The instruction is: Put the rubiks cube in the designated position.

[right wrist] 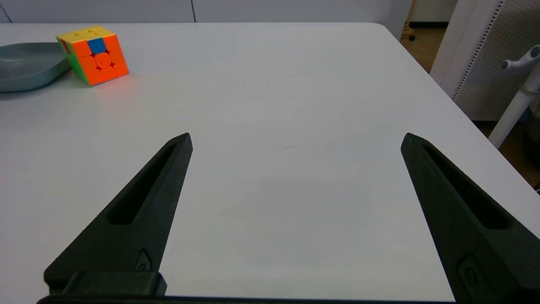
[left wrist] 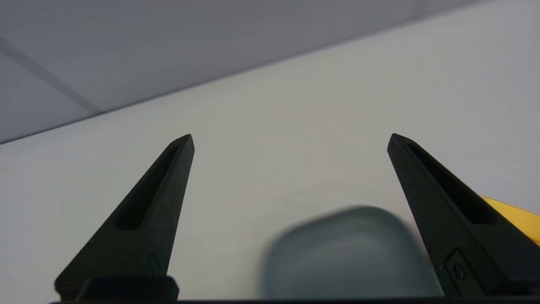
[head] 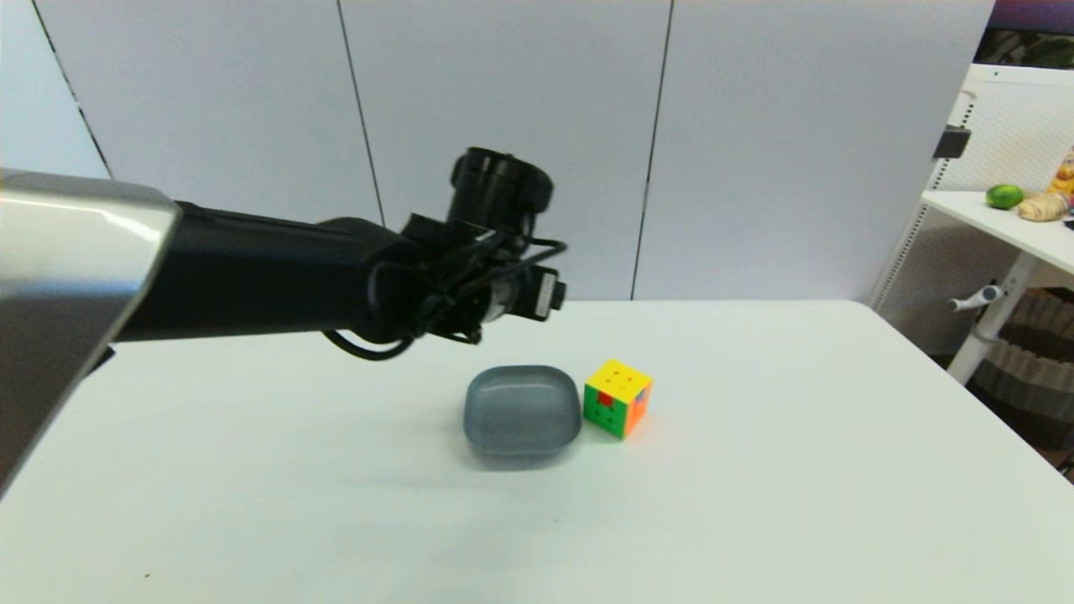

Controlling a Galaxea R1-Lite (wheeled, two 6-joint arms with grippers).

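Observation:
The rubiks cube (head: 618,398) stands on the white table, yellow face up, green and orange faces on its sides. It sits right beside the grey dish (head: 522,409), on the dish's right. My left arm reaches in from the left, its wrist (head: 501,252) raised above and behind the dish. In the left wrist view my left gripper (left wrist: 291,137) is open and empty above the dish (left wrist: 350,253), with a yellow corner of the cube (left wrist: 514,215) behind one finger. My right gripper (right wrist: 297,136) is open and empty low over the table, far from the cube (right wrist: 93,52).
A side table (head: 998,222) at the far right carries a green fruit (head: 1004,195) and other items. A white stand with a handle (head: 977,298) is beside the main table's right edge. White wall panels close the back.

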